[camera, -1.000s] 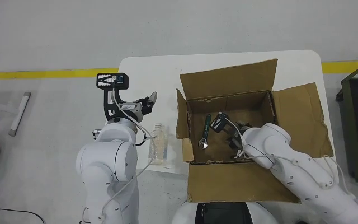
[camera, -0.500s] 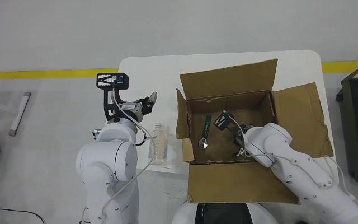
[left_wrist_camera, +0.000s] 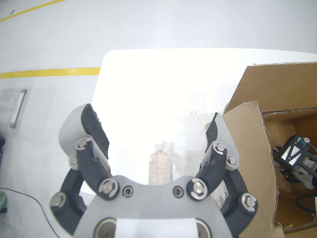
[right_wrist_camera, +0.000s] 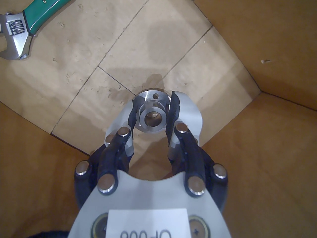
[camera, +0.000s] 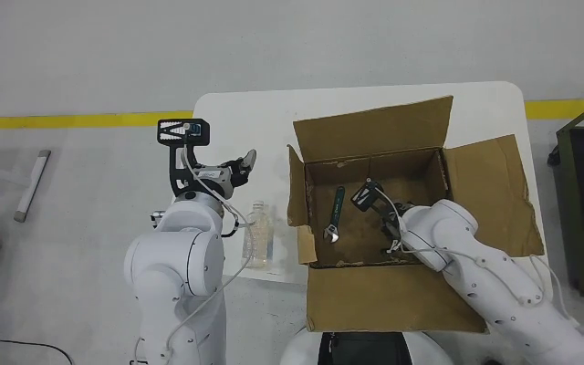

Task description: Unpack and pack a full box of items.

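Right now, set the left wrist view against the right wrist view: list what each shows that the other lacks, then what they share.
Left wrist view adds: the open left gripper, the white table, and a clear bottle lying on it beside the cardboard box. Right wrist view adds: the right gripper closing around a metal flanged bushing, and a green-handled adjustable wrench lying on the box floor. Shared: the cardboard box.
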`<state>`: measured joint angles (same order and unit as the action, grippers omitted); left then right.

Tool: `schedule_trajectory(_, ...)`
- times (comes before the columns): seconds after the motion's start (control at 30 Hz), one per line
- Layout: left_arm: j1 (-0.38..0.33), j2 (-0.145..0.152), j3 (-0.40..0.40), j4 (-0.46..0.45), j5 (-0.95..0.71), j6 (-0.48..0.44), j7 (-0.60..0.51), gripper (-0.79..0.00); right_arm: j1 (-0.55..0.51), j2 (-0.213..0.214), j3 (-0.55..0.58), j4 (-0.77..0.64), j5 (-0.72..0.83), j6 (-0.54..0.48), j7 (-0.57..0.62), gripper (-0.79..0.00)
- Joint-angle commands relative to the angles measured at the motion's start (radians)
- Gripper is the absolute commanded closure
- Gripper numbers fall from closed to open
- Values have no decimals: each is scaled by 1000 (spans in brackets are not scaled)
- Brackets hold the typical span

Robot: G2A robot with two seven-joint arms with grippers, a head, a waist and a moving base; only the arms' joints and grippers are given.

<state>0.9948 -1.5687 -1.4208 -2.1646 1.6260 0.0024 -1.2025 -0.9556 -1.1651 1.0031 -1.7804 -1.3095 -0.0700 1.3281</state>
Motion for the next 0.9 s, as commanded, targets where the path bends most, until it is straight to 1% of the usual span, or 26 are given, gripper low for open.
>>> schedule_trajectory(0.0,0,0,0,0,0,0,0,-785,0,-2,0,2,2,0,0,-302)
schedule_trajectory(0.17,0,0,0,0,0,0,0,-785,-1,-6,1,15,4,-4,-6,-292)
schedule_trajectory(0.3,0,0,0,0,0,0,0,-785,-2,-9,2,22,9,-5,-12,-259)
schedule_trajectory(0.37,0,0,0,0,0,0,0,-785,-5,-10,4,23,9,-4,-13,-228)
schedule_trajectory(0.4,0,0,0,0,0,0,0,-785,-6,-10,5,23,9,-4,-11,-191)
schedule_trajectory(0.43,0,0,0,0,0,0,0,-785,-7,-11,6,22,8,-5,-10,-135)
schedule_trajectory(0.47,0,0,0,0,0,0,0,-785,-8,-11,7,21,7,-6,-10,-123)
schedule_trajectory(0.5,0,0,0,0,0,0,0,-785,-9,-12,9,20,7,-6,-9,-49)
schedule_trajectory(0.53,0,0,0,0,0,0,0,-785,-9,-12,10,19,6,-8,-8,0)
schedule_trajectory(0.87,0,0,0,0,0,0,0,-785,-21,-14,37,-37,9,-4,-13,0)
